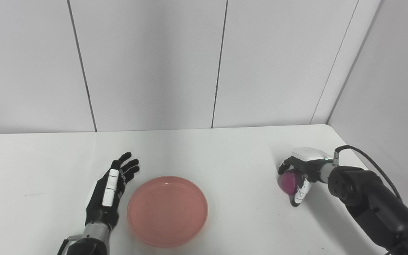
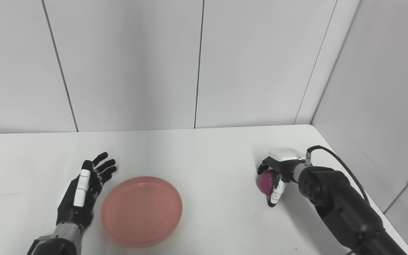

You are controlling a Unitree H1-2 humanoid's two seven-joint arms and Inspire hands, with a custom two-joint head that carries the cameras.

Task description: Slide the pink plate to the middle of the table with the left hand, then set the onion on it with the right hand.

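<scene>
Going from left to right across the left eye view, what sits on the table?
Left hand → pink plate → onion, which the right hand is wrapped around at the far right.

White table [image 1: 225, 156] bearing a pink plate [image 1: 167, 215] near its front centre; a purple onion [image 1: 288, 181] held in the right hand toward its right edge
</scene>
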